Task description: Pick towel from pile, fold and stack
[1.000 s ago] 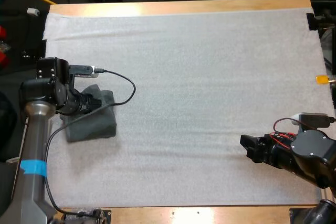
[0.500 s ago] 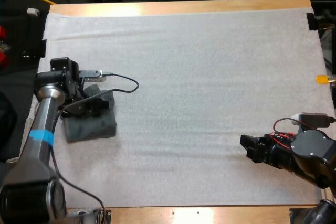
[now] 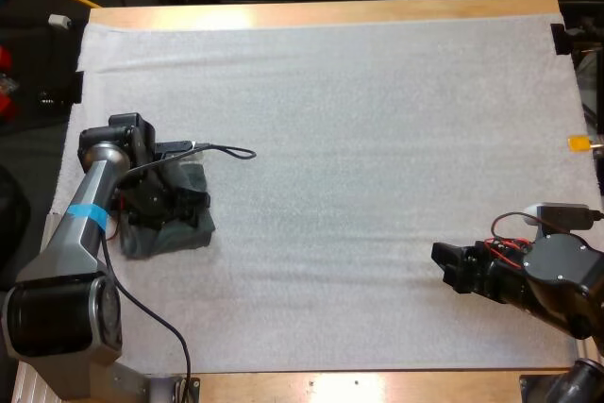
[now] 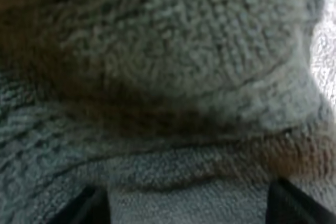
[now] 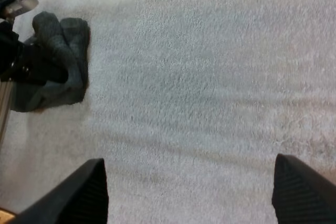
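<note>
A dark grey-green towel (image 3: pixel 179 236) lies crumpled at the left side of the white mat (image 3: pixel 359 139). My left gripper (image 3: pixel 176 207) points down into it, its fingers apart on either side of a raised fold; the towel's nubby cloth (image 4: pixel 173 77) lies close under the left gripper (image 4: pixel 184 203). My right gripper (image 3: pixel 442 267) hovers open over bare mat at the near right, far from the towel. In the right wrist view the right gripper (image 5: pixel 191 184) has nothing between its fingers, and the towel (image 5: pixel 63 77) lies far across the mat with the left arm over it.
The wooden table edge (image 3: pixel 321 12) runs along the far side and the mat's left edge (image 3: pixel 71 148) lies close beside the towel. Open mat stretches between the two arms.
My left arm has swung toward the near side and lowered its gripper onto the towel, which is now bunched a little under it. The right arm has not moved.
</note>
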Robot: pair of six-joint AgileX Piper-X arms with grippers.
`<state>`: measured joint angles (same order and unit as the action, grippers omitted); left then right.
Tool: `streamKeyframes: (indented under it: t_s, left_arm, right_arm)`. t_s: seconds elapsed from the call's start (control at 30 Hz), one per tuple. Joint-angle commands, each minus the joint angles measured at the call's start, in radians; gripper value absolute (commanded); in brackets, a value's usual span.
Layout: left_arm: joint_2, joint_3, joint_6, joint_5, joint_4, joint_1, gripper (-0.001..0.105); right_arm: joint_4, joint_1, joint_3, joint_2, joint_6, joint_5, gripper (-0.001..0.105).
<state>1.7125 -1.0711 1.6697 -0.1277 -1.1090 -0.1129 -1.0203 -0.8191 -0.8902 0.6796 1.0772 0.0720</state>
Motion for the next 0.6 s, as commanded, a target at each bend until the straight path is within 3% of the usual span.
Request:
streamKeyframes:
  t_s: [0.0,0.13,0.37,0.57]
  left_arm:
    - [-0.007,0.001,0.008,-0.022,-0.017,0.005,0.061]
    - [-0.047,-0.012,0.008,-0.022,0.011,0.005,0.061]
    - [-0.080,-0.110,0.008,-0.019,0.021,0.005,0.061]
    - [-0.080,-0.122,0.008,0.062,0.079,0.005,0.061]
  right_arm:
    - [0.006,-0.002,-0.002,-0.001,-0.001,-0.001,0.064]
    - [0.006,-0.002,-0.002,-0.001,-0.001,-0.001,0.064]
    - [0.006,-0.002,-0.002,-0.001,-0.001,-0.001,0.064]
    - [0.002,-0.002,-0.002,-0.001,-0.001,-0.001,0.064]
